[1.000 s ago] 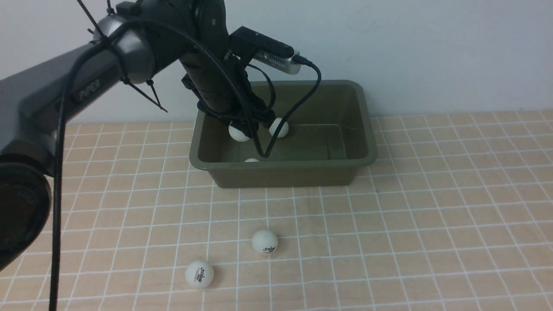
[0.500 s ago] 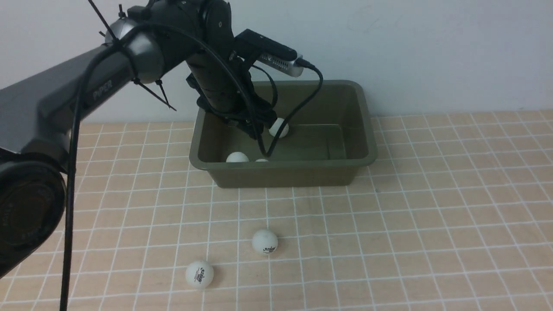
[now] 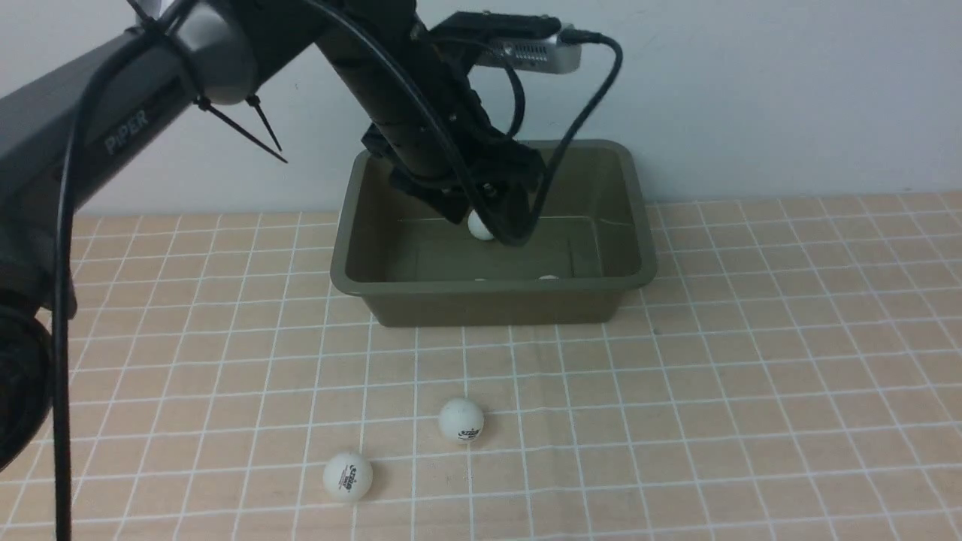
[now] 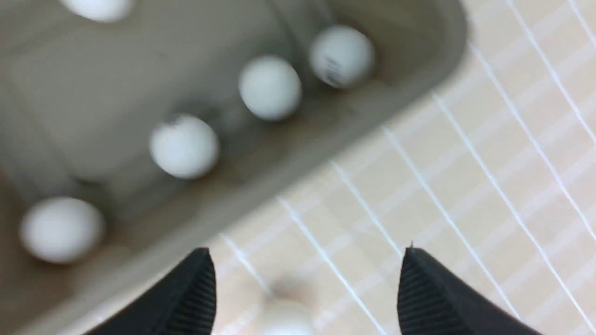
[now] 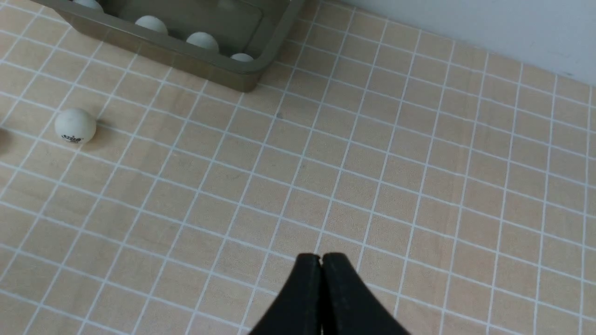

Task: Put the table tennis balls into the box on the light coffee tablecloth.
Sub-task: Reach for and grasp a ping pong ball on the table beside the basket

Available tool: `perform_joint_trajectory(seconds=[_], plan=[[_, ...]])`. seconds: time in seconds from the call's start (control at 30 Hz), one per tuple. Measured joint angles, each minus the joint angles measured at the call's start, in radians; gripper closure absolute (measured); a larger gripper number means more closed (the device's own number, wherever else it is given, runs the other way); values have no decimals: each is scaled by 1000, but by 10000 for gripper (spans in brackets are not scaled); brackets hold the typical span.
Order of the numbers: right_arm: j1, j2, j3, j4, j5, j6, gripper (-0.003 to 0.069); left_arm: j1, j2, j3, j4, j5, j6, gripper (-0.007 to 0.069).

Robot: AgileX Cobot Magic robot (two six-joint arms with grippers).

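Below left gripper [image 4: 307, 253] (agape): balls [image 4: 270, 87]

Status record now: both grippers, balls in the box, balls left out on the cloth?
left gripper: open, empty, above the box
right gripper: shut, empty, above the tablecloth
in box: five balls, loose on its floor
on tablecloth: two, the near ball and the farther ball, in front of the box, apart from each other
left to do: those two
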Motion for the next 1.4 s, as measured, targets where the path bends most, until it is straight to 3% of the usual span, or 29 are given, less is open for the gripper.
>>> perform_joint_trajectory(seconds=[0.2,0.53,1.4], plan=[[0,0,0,0,0,0,677,-107,-34,186,130,1,-12,188],[0,0,0,0,0,0,677,-147,-36,306,251,-1,-29,188],[0,0,0,0,0,0,677,-147,12,357,220,-117,59,188]])
